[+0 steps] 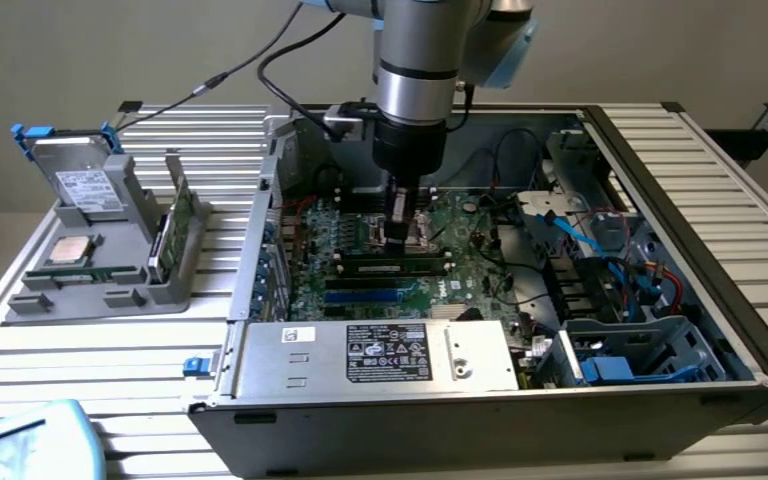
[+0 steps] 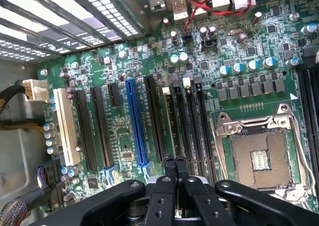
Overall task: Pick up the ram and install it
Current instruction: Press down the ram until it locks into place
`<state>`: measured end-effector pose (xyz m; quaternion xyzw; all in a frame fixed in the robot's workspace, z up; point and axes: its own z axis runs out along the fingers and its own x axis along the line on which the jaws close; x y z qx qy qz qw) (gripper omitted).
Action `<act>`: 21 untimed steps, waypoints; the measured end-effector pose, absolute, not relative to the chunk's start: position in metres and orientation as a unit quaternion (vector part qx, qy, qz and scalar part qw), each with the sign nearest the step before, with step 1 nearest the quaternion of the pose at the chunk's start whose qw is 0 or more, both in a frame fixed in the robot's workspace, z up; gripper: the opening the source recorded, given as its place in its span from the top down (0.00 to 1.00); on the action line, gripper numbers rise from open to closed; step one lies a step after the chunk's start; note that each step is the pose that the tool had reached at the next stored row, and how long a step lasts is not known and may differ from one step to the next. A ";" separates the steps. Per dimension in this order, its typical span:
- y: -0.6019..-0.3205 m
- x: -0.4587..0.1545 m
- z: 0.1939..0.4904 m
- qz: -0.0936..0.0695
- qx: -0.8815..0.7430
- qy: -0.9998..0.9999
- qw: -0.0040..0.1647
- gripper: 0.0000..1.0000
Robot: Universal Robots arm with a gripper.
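The ram [image 1: 391,267] lies seated edge-on in a memory slot of the motherboard [image 1: 357,245], a long dark strip running across the board just below the gripper [image 1: 404,243], roughly midway between the case's back wall and the silver power supply [image 1: 377,357] at its front edge. In the wrist view the ram [image 2: 168,123] shows as a thin stick standing in one of the black slots, beside the blue slot [image 2: 135,121] and near the open processor socket [image 2: 259,153]. The gripper [image 2: 175,162] hangs straight down over the board with its jaws closed together, fingertips right at the top edge of the ram; whether they press on it cannot be told. The open computer case [image 1: 744,300] sits on a slatted metal table [image 1: 91,360]. Toward the table's far corner on the exterior view's left, a grey holder [image 1: 117,290] carries a boxy drive [image 1: 84,185], a square silver processor chip [image 1: 67,252] and another upright stick [image 1: 171,235].
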<state>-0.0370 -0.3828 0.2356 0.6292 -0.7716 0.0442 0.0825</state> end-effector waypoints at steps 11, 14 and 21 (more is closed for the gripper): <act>-0.382 -0.037 0.236 0.053 0.583 -0.808 0.068 0.90; -0.382 -0.037 0.236 0.055 0.570 -0.817 0.065 0.90; -0.382 -0.037 0.236 0.059 0.536 -0.840 0.058 0.90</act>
